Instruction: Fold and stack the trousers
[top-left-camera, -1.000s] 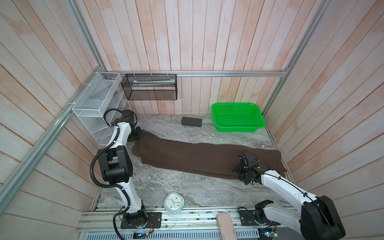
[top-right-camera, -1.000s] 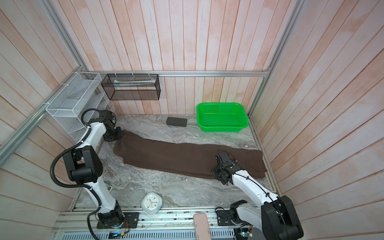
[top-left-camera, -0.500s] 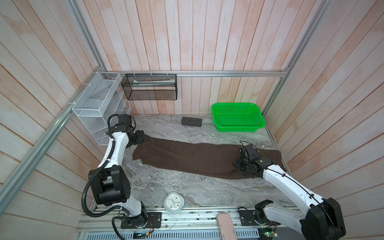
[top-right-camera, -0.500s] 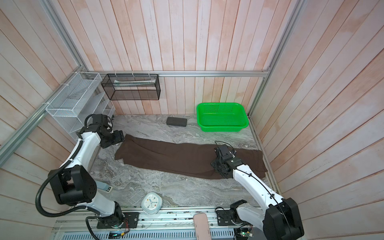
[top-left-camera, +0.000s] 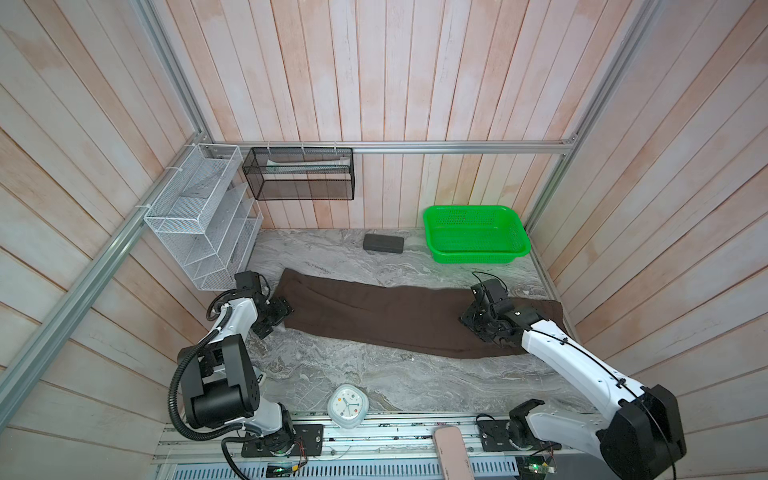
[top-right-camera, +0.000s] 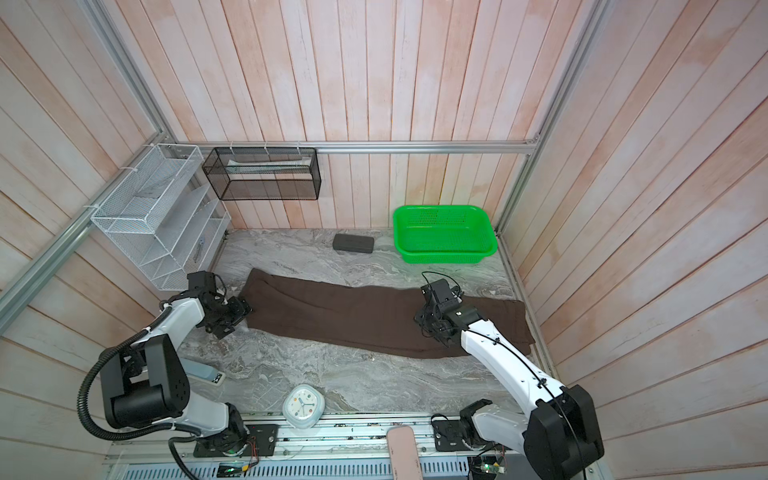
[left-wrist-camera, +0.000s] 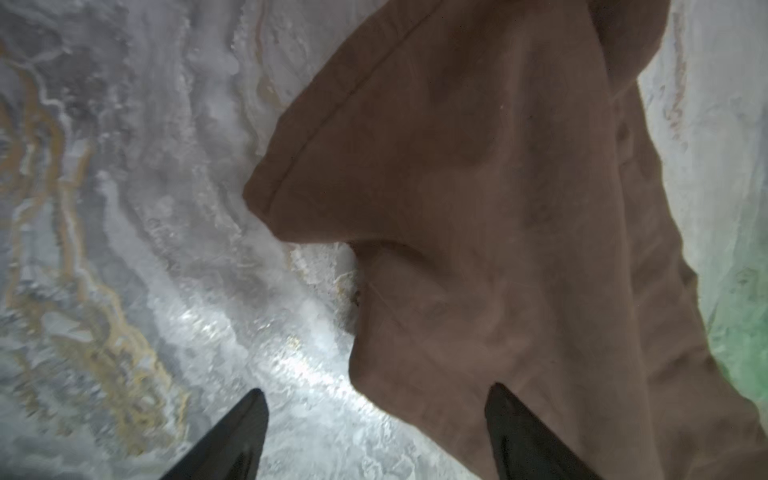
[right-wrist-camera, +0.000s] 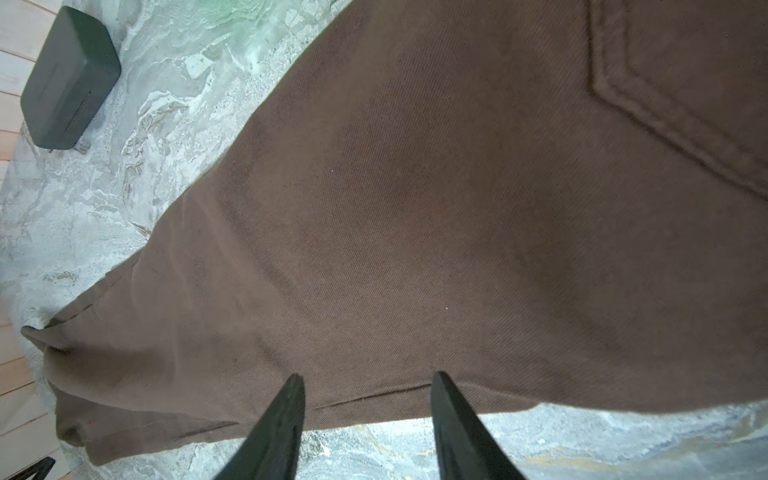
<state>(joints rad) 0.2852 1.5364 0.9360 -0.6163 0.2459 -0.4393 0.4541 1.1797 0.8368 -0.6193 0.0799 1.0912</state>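
Trousers (top-left-camera: 395, 320) are laid flat on the marble table (top-left-camera: 332, 374) as one long brown band, running from the left side to the right wall in both top views (top-right-camera: 374, 320). The hem end is found at the left; pocket stitching is seen at the other end in the right wrist view.

Left gripper (top-left-camera: 276, 316) is placed just at the hem end of the cloth. Its jaws are spread wide with nothing between them – in the left wrist view (left-wrist-camera: 374, 390) one fingertip is seen over the cloth corner, the other over bare marble.

Right gripper (top-left-camera: 478, 322) is positioned over the trousers near the right end. Its jaws are parted in the right wrist view (right-wrist-camera: 368, 376), both fingertips are over the cloth, and no fabric is pinched. The cloth is not touched.

The green basket (top-left-camera: 473, 257) is set at the back right, apart from the trousers – the grey case (top-left-camera: 383, 243) is lying beside it. A white clock (top-left-camera: 348, 405) is seen at the front edge.
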